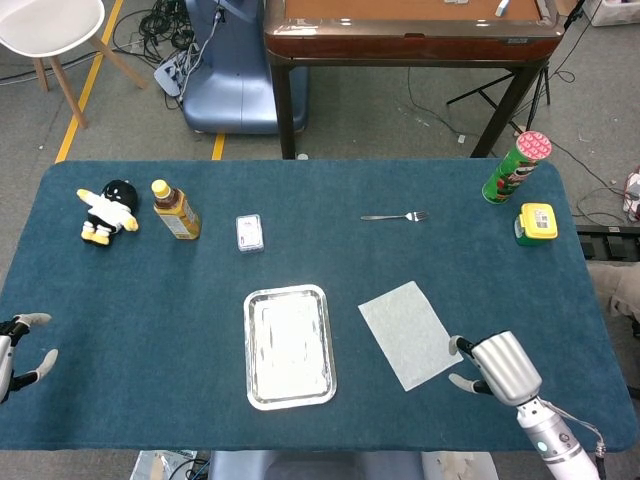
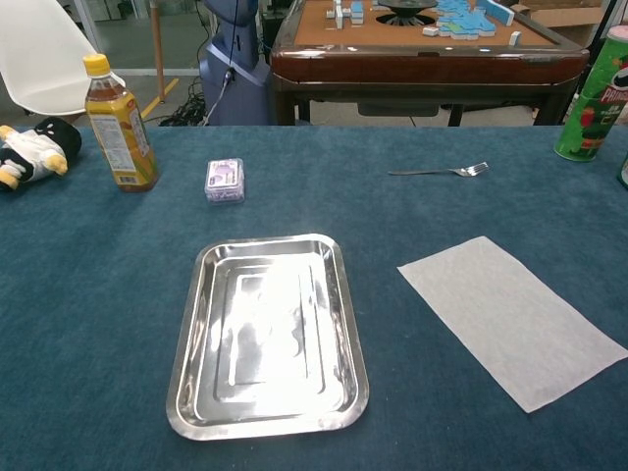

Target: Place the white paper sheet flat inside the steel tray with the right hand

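Lying flat on the blue cloth just right of centre, the white paper sheet [image 1: 410, 333] is sitting beside the steel tray [image 1: 289, 346], not touching it. I am hovering my right hand [image 1: 492, 366] at the sheet's lower right corner, fingers apart and holding nothing; whether a fingertip is touching the edge I cannot tell. The sheet looks thin, light and limp, so I am judging a pinch at that near corner best, peeling it up gently. My left hand [image 1: 18, 350] is idling open at the frame's lower left edge.
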### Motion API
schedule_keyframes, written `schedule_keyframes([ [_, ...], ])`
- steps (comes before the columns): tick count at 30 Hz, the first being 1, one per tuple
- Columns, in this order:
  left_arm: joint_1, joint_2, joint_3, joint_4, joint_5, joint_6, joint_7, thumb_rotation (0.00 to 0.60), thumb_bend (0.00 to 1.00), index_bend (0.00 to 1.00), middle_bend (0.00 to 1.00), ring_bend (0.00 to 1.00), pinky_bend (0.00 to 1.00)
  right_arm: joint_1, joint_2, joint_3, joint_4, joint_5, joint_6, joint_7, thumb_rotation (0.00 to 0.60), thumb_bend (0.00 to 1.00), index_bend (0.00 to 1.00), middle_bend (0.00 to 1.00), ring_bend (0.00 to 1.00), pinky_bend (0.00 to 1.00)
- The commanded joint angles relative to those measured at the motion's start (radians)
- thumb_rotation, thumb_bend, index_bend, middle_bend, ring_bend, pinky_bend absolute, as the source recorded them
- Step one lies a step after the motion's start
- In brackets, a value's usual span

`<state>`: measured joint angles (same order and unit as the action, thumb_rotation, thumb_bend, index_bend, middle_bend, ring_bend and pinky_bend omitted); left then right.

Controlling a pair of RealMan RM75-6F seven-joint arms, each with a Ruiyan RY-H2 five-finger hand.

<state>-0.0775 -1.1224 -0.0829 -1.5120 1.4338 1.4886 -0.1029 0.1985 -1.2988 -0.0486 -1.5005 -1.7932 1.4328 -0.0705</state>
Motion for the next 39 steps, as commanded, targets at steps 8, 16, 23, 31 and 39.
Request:
schedule_keyframes([
  [8,0.001,0.002,-0.002,0.002,-0.004,-0.001,-0.008,0.6,0.28,0.35,0.38,0.38,0.55,0.021,-0.039,-0.017,0.015,0.009,-0.057,-0.034,0.6,0.0,0.53,1.0,1.0,1.0],
  [16,0.001,0.002,-0.002,0.004,-0.004,-0.002,-0.009,0.6,0.28,0.35,0.38,0.38,0.55,0.034,-0.082,-0.021,0.043,0.025,-0.091,-0.058,0.6,0.0,0.53,1.0,1.0,1.0],
  [23,0.002,0.003,-0.003,0.004,-0.005,0.0,-0.012,0.6,0.28,0.35,0.38,0.38,0.55,0.038,-0.112,-0.03,0.066,0.035,-0.108,-0.069,0.6,0.0,0.53,1.0,1.0,1.0],
  [31,0.004,0.006,-0.004,0.003,-0.005,0.002,-0.016,0.6,0.28,0.35,0.38,0.38,0.55,0.044,-0.151,-0.038,0.1,0.046,-0.13,-0.08,0.6,0.0,0.53,1.0,1.0,1.0],
  [39,0.005,0.008,-0.004,0.004,-0.004,0.004,-0.021,0.6,0.28,0.35,0.38,0.38,0.55,0.047,-0.177,-0.044,0.122,0.055,-0.143,-0.095,0.6,0.0,0.53,1.0,1.0,1.0],
])
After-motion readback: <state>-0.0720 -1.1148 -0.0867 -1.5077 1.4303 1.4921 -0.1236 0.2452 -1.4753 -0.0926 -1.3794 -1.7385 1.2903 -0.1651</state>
